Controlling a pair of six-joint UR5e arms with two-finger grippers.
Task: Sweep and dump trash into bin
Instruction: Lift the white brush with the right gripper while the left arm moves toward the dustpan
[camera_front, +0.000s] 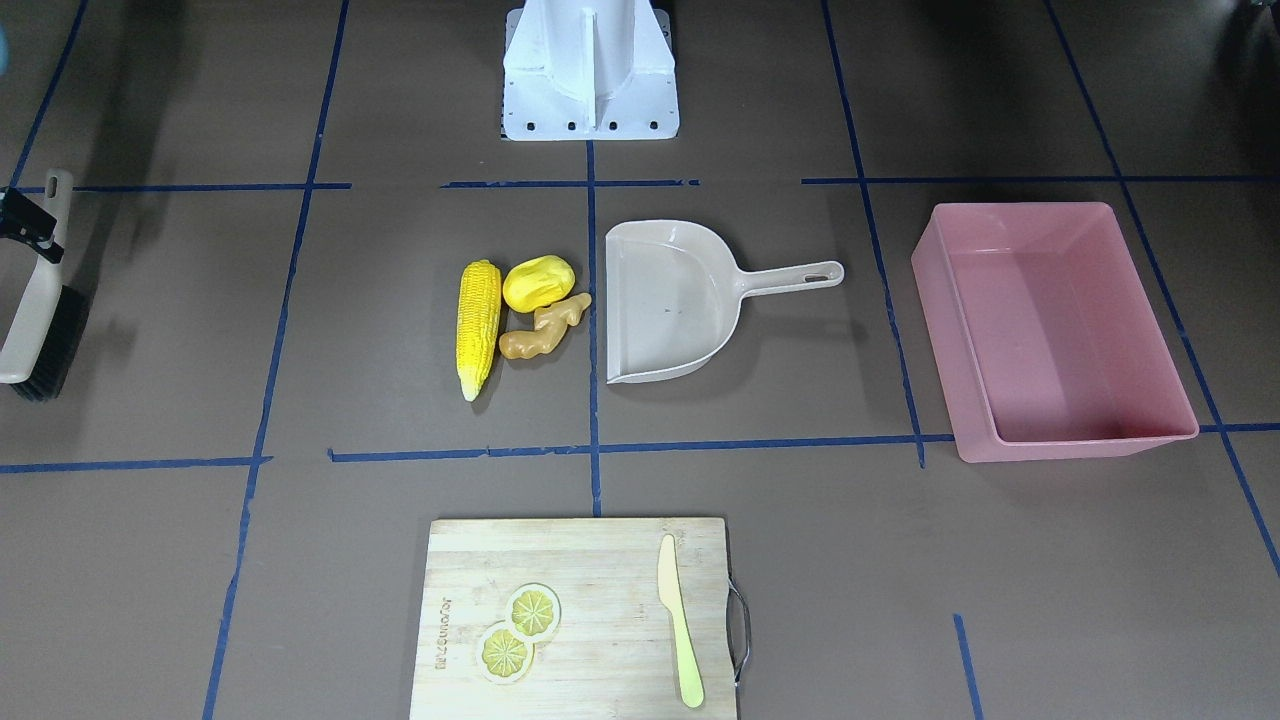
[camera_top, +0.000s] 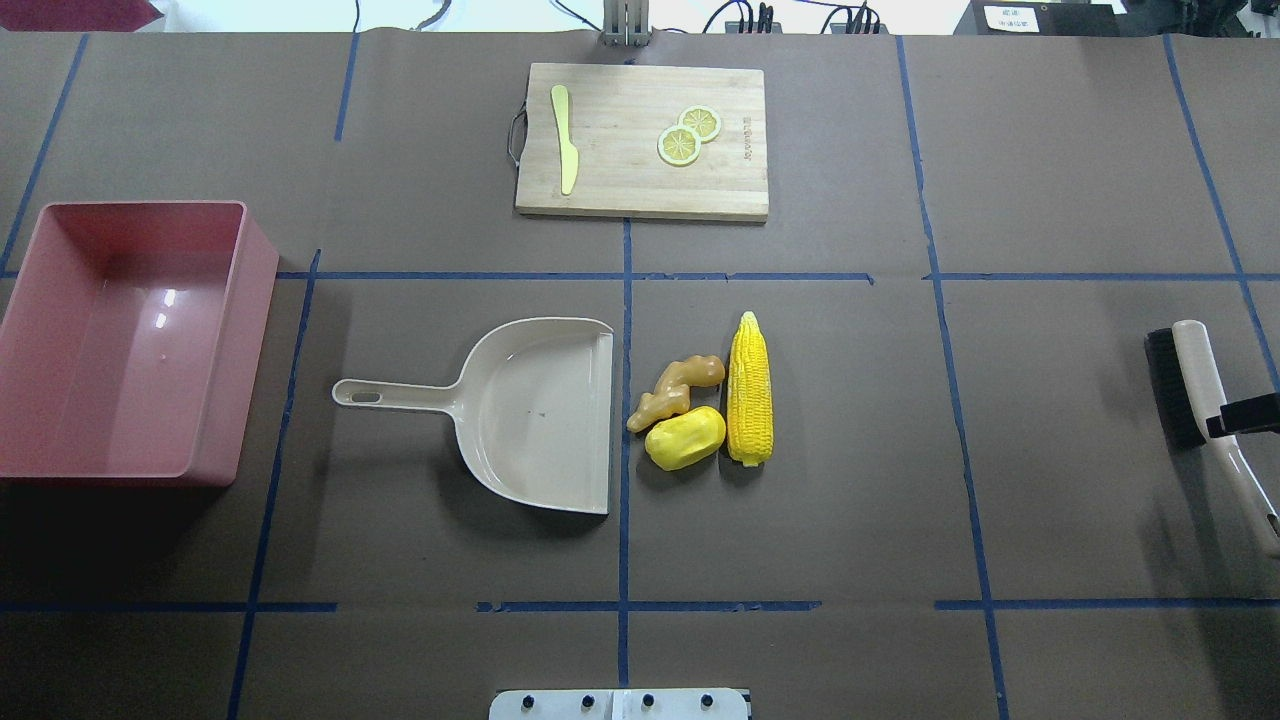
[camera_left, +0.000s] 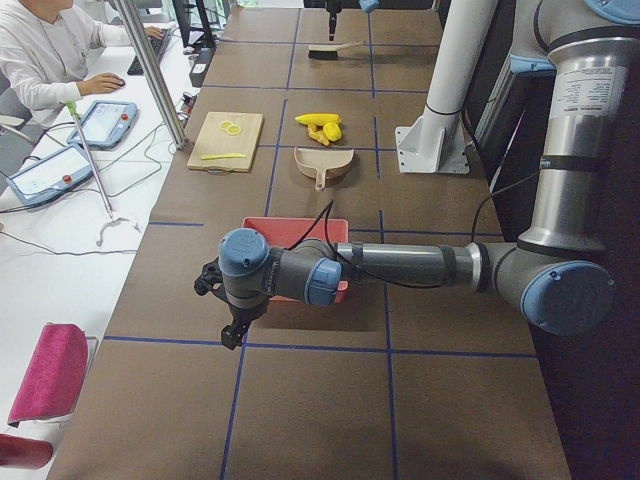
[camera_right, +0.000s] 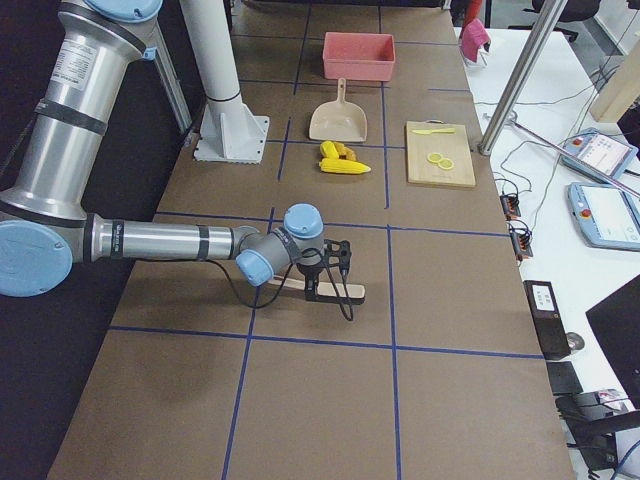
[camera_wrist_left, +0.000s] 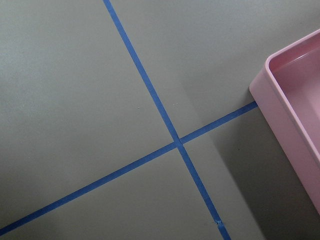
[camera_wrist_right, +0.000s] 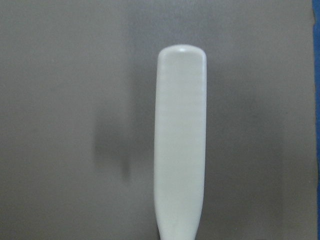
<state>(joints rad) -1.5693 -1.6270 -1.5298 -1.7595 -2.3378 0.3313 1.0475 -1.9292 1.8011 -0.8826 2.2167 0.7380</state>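
The beige dustpan (camera_top: 530, 415) lies flat near the middle of the counter (camera_top: 850, 500), its straight open mouth turned to the robot's right and its handle pointing to the robot's left. The trash sits just off that mouth, none of it in the pan. The knobbly ginger root (camera_top: 672, 390) is nearest the lip and touches the rounded yellow lump (camera_top: 686, 438), which lies on the robot's side of it. The long corn cob (camera_top: 750, 390) lies on the far side of both from the pan, parallel to the lip and close against the lump. The pink bin (camera_top: 256, 340) stands upright beyond the tip of the dustpan's handle, well apart from it, and nothing shows inside. Across from the dustpan, on the side away from the robot, a wooden cutting board (camera_top: 640, 190) carries two overlapping lemon slices (camera_top: 680, 146) and a pale yellow knife (camera_top: 566, 140). Far past the trash from the dustpan lies a brush (camera_top: 1190, 380) with dark bristles, and the right claw (camera_top: 1240, 415) is at its handle (its wrist camera sees only the rounded handle end), though I cannot tell how wide it stands or whether the fingers are pressing on it. The left claw (camera_left: 232, 338) hangs pointing down on the side of the bin away from the dustpan, and I cannot tell how wide it stands.
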